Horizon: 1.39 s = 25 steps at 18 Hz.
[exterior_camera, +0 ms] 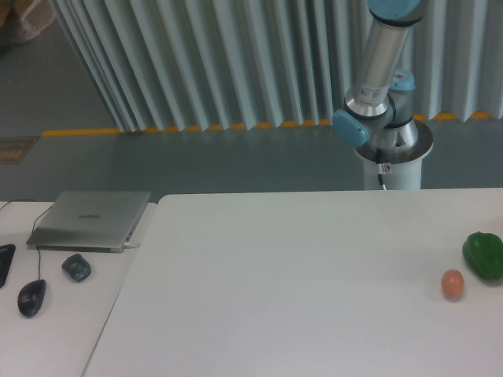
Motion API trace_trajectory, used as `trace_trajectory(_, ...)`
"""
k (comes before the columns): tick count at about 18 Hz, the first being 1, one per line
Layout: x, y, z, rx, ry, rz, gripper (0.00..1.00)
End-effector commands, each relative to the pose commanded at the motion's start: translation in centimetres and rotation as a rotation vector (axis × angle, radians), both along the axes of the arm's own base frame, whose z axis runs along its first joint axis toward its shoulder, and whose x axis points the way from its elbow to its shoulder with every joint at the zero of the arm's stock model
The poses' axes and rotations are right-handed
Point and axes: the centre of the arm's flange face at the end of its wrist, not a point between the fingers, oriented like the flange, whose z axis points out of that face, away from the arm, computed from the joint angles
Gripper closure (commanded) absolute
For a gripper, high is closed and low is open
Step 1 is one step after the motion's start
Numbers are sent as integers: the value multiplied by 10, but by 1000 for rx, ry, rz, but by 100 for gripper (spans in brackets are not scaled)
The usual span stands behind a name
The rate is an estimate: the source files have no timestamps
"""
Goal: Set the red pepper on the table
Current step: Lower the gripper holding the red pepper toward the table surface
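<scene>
red pepper isn't anywhere i can see; table (299,275) holds a green pepper (483,255) (gripper's out of frame).

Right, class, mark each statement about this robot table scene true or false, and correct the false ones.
1. The green pepper lies near the right edge of the table. True.
2. The orange-brown egg-shaped object touches the green pepper. False: a small gap separates them.
3. The laptop is open. False: it lies closed on the side desk.
4. A mouse sits on the side desk in front of the laptop. True.
5. The red pepper lies on the table. False: no red pepper is in view.
6. The end effector is visible over the table. False: only the arm and its base show.
</scene>
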Motion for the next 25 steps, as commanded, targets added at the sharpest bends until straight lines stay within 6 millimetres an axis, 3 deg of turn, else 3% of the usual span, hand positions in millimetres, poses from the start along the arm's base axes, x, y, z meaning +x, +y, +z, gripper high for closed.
trace_trajectory(2,29,54,5,8,-32,88,82)
trace_trajectory(5,58,117,6,30,-6,174,82)
trace_trajectory(6,68,145,-6,22,-3,208,82)
trace_trajectory(8,84,177,-20,-17,36,228,82)
trace_trajectory(11,116,236,-66,-95,94,266,81)
trace_trajectory(15,143,268,-111,-234,169,252,81)
trace_trajectory(17,151,280,-121,-239,198,266,77)
trace_trajectory(20,153,281,-120,-238,199,265,57)
trace_trajectory(23,153,281,-118,-237,202,263,7)
trace_trajectory(24,154,281,-117,-235,203,255,0)
trace_trajectory(25,153,280,-115,-231,205,256,0)
